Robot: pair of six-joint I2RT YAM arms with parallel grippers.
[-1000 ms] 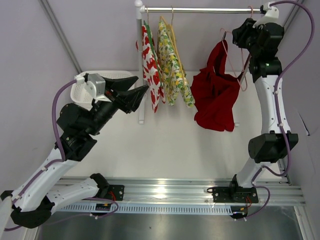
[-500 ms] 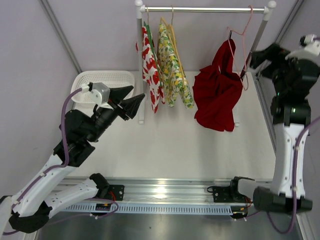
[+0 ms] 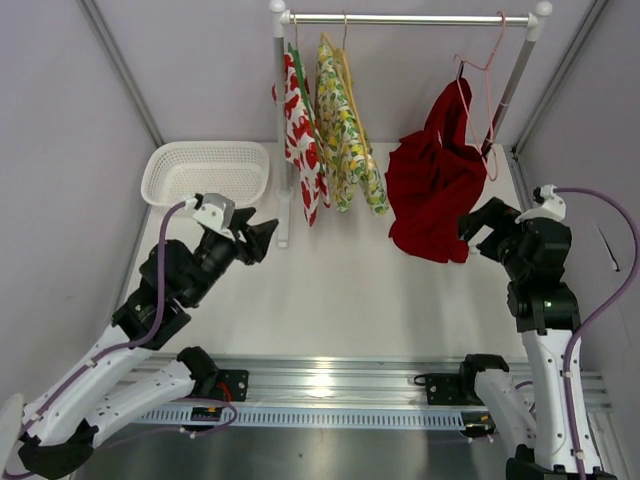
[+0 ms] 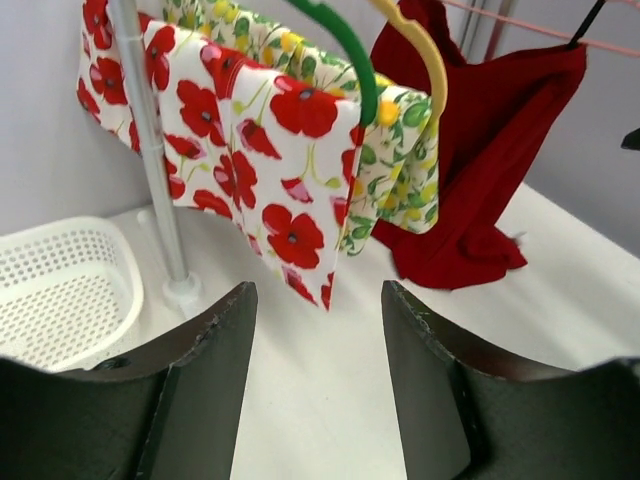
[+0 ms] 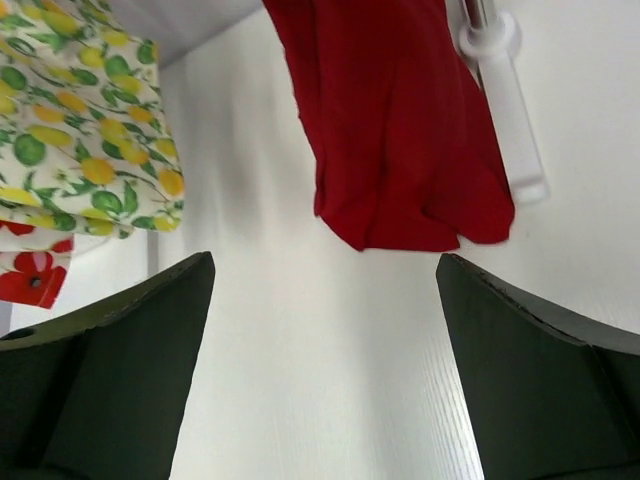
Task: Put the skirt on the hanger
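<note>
The red skirt (image 3: 435,185) hangs on the pink wire hanger (image 3: 478,65), whose hook is over the metal rail (image 3: 410,18) near its right end. The skirt also shows in the left wrist view (image 4: 480,150) and the right wrist view (image 5: 395,120). My left gripper (image 3: 262,238) is open and empty, high over the table left of the rack pole. My right gripper (image 3: 478,226) is open and empty, just right of the skirt's lower edge, apart from it.
A white flower-print garment (image 3: 300,130) on a green hanger (image 4: 345,45) and a yellow-green garment (image 3: 345,130) on a yellow hanger (image 4: 420,55) hang at the rail's left. A white basket (image 3: 205,172) sits at the back left. The rack's poles (image 3: 281,140) stand on the table.
Both arms have drawn back and down toward their bases. The right gripper left the hanger at the rail and now sits low beside the skirt. The skirt stays hanging.
</note>
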